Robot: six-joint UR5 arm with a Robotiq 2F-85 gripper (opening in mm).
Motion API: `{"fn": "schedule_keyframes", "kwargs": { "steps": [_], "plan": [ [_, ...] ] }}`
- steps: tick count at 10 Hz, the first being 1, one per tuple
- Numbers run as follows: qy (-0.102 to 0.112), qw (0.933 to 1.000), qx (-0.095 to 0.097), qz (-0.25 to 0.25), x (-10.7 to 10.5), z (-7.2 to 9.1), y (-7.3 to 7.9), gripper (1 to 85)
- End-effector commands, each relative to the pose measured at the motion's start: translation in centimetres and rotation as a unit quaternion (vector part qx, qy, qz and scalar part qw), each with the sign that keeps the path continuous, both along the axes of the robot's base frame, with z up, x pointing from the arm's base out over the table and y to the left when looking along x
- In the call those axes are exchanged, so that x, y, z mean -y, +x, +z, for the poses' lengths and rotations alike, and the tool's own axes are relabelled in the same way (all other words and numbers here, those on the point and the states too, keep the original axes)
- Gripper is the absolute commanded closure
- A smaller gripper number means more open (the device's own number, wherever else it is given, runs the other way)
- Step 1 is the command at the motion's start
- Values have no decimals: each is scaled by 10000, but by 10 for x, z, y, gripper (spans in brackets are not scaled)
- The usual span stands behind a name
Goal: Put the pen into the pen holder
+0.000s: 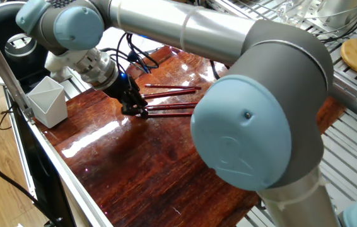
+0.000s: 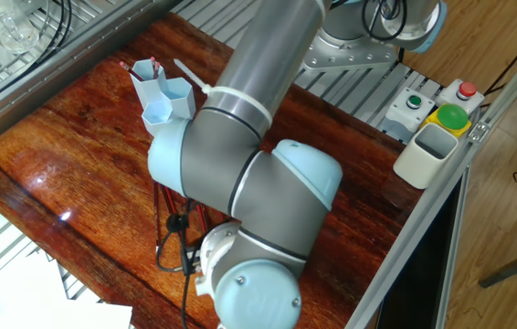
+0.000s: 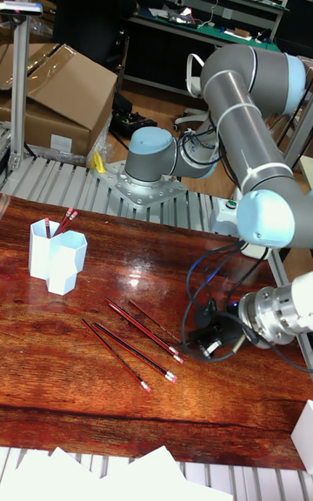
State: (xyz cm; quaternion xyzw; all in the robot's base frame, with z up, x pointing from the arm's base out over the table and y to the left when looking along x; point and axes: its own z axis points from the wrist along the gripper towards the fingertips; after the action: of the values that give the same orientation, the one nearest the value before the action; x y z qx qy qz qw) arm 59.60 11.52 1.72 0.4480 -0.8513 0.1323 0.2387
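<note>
Several red pens (image 3: 137,327) flat on table (image 1: 166,157), close together, nearly parallel. Gripper (image 1: 134,107) low at pen ends nearest white cup (image 1: 47,101); jaw state impossible to tell, fingers dark and small. Risk: pinching two pens at once, or nudging neighbours into roll, given tight spacing. Risk too of glancing grip on thin shaft. Pen holder (image 3: 56,257) light blue, joined hexagon tubes, uneven heights, upright, well apart from gripper, already holding red pens.
</note>
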Motion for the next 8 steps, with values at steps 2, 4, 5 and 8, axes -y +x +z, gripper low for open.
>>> {"fn": "schedule_keyframes", "kwargs": {
  "steps": [2,4,5,8],
  "plan": [
    [26,9999,-126,80,7,-1,-4,510],
    [146,9997,-170,17,4,-5,-17,510],
    [139,9998,-160,-2,5,-4,-23,513],
    [157,9998,-146,-11,5,-6,-30,513]
  ]
}}
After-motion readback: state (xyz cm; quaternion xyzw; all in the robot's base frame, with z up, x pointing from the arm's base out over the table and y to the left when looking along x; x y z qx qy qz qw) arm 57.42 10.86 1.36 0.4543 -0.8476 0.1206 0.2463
